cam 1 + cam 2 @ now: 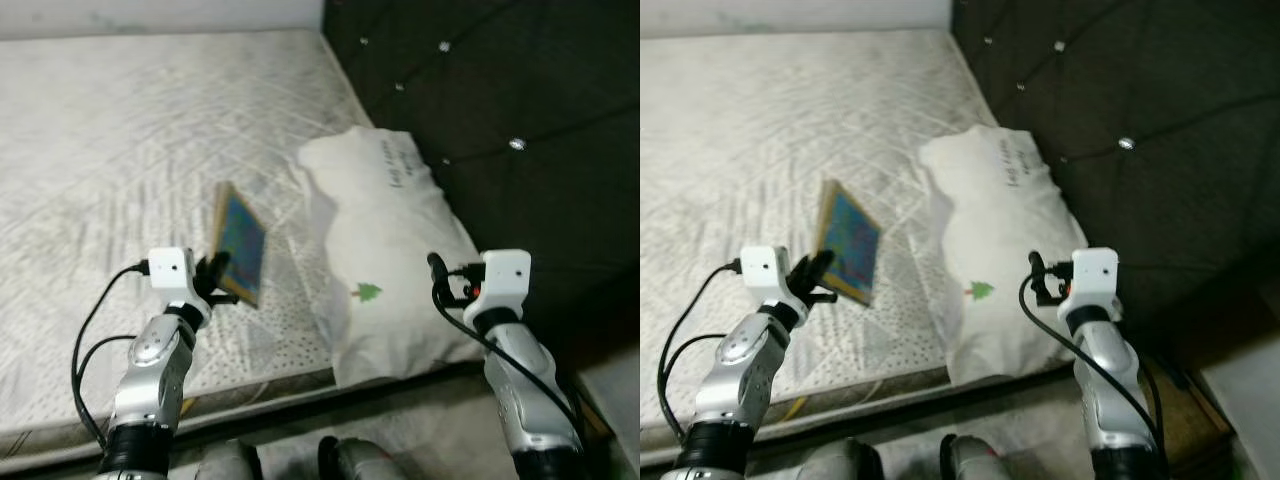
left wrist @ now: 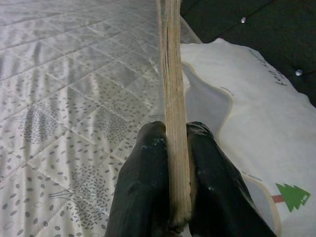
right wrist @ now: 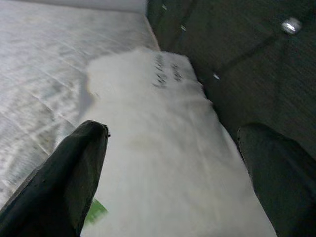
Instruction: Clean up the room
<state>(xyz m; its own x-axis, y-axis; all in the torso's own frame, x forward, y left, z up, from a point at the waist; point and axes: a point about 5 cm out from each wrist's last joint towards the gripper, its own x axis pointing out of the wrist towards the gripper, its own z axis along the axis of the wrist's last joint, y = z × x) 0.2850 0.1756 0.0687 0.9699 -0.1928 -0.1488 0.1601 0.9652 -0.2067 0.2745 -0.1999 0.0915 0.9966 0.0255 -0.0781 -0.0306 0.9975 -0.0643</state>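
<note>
Nearest, the left hand (image 1: 214, 272) gripped a thin book (image 1: 240, 245) by its lower edge, holding it upright on edge above the near part of the bed (image 1: 120, 150). The left wrist view showed what the head views did not: the two black fingers (image 2: 143, 192) pressed flat against either side of the book's pale, worn edge, with no gap between them and it. The head views showed instead the book's blue patterned cover, turned toward the right. On the right, the right hand (image 3: 173, 182) hung above the near end of a white pillow (image 1: 385, 250), its fingers spread wide apart and holding nothing; that spread was plain in the right wrist view, while the head views showed little of those fingers. The pillow lay along the bed's right edge, with a small green tree printed at its near end and dark lettering farther up. Beyond and to the right stood a dark tufted headboard (image 1: 500, 100) studded with shiny buttons, close against the pillow.
</note>
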